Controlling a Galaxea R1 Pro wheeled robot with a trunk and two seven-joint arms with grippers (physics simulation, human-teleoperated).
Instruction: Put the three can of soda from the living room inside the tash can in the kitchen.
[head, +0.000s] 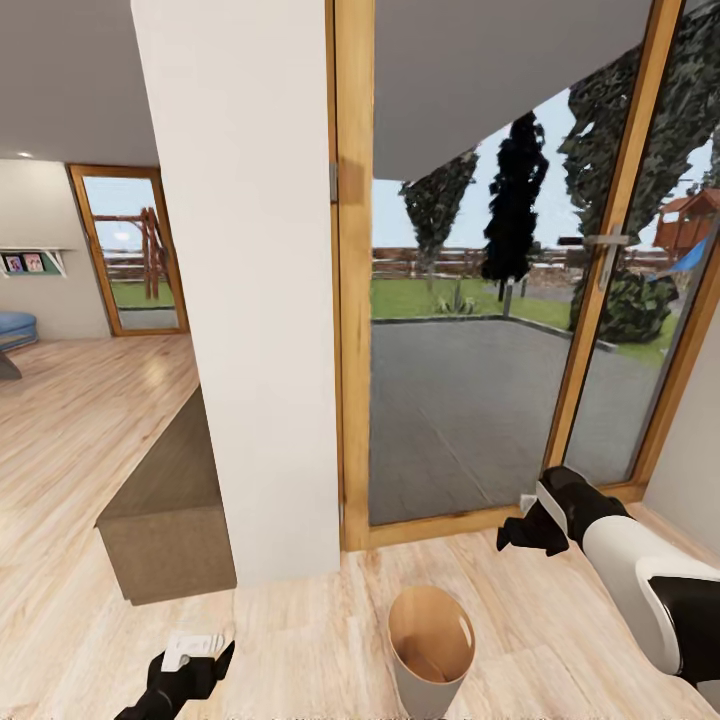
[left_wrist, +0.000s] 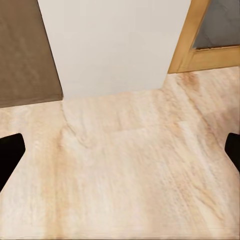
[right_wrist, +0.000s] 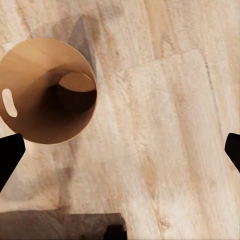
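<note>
Trash can (head: 430, 645) stands on the light wood floor (head: 90, 420), near centre, just in front of the robot, close to the foot of the white pillar (head: 245, 280) and the wood-framed glass patio door (head: 480, 330).

Progress: the right wrist view looks down into the bin (right_wrist: 47, 90); the visible part of the interior holds no soda can, only the brown bottom disc and one pale oval mark on the wall. Judgement: nothing deposited yet as far as shown; all three cans remain to be fetched from the living room, which opens at far left, where a blue seat edge (head: 15, 328) shows.

Left gripper (head: 190, 668): low at near left; wrist view shows both fingertips (left_wrist: 11, 155) wide apart over bare floor, holding nothing.
Right gripper (head: 530, 532): raised to the right of the bin; fingertips (right_wrist: 10, 155) likewise wide apart, empty.

Materials: bin is a round tapered bucket, pale grey outside, smooth wood-toned inside, no lid. Floor is pale planks with visible grain. A brown, matte, box-shaped low unit (head: 165, 510) sits left of the pillar.
</note>
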